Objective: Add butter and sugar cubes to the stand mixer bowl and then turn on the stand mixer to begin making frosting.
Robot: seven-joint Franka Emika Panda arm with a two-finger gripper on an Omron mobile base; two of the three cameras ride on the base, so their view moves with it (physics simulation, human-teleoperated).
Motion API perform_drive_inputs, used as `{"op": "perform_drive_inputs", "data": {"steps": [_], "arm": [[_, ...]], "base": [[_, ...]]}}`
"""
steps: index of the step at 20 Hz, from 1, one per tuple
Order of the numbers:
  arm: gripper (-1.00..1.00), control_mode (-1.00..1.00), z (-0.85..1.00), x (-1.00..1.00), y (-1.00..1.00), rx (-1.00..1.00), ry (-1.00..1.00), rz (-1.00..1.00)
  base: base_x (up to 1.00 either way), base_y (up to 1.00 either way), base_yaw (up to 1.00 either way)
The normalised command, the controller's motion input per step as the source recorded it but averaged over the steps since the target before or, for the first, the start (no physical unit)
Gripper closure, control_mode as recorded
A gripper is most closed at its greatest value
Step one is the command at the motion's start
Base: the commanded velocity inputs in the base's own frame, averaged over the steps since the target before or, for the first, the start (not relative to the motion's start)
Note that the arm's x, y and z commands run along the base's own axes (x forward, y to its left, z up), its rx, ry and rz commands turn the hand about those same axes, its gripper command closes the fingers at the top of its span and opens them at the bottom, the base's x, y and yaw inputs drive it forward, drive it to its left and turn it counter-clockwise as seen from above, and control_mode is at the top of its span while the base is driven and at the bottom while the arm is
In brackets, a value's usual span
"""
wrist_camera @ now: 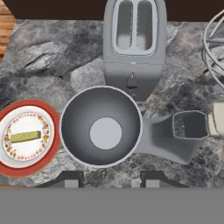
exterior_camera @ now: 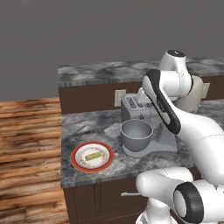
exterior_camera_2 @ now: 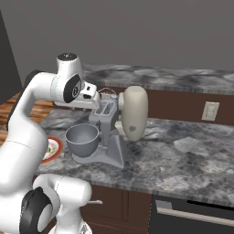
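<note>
**Butter on the plate, bowl bare, jaws hang apart above the bowl**

Your butter [wrist_camera: 25, 137] lies flat in the middle of the red-rimmed plate [wrist_camera: 52, 146], a small pale yellow-green stick, nothing touching it. From the left base view you see the butter [exterior_camera: 92, 155] and the plate [exterior_camera: 77, 162] near the front edge of the surface [exterior_camera: 83, 127], to the left of the bowl.

The bowl [wrist_camera: 78, 114] stands just beside the plate, rim close to rim; whether the two rims touch you cannot tell from here. Its inside looks bare, grey and smooth down to the flat bottom. It sits on the base of the mixer [exterior_camera_2: 134, 113], whose cream head is tilted up and back, so the whisk [wrist_camera: 214, 48] hangs off to one side, clear of the bowl [exterior_camera_2: 82, 139].

Behind the bowl stands the silver toaster [wrist_camera: 133, 39], both slots up, against the dark back wall.

Your gripper [wrist_camera: 109, 180] hovers above the bowl's near rim, looking straight down. The jaws stand apart with nothing between them. In the right base view the hand [exterior_camera_2: 87, 97] sits high over the bowl, level with the mixer's head, well above the surface.
</note>
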Motion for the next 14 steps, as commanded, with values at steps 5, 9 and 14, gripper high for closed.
{"op": "perform_drive_inputs", "data": {"steps": [5, 9, 14], "arm": [[-1.0, -1.0, 0.0, 0.0, 0.0, 0.0, 0.0, 0.0], [-1.0, -1.0, 0.0, -0.02, -0.01, 0.01, 0.0, 0.0], [-1.0, -1.0, 0.0, -0.19, -0.2, 0.06, -0.01, -0.03]], "base": [[0.0, 0.0, 0.0], [0.0, 0.0, 0.0], [0.0, 0.0, 0.0]]}}
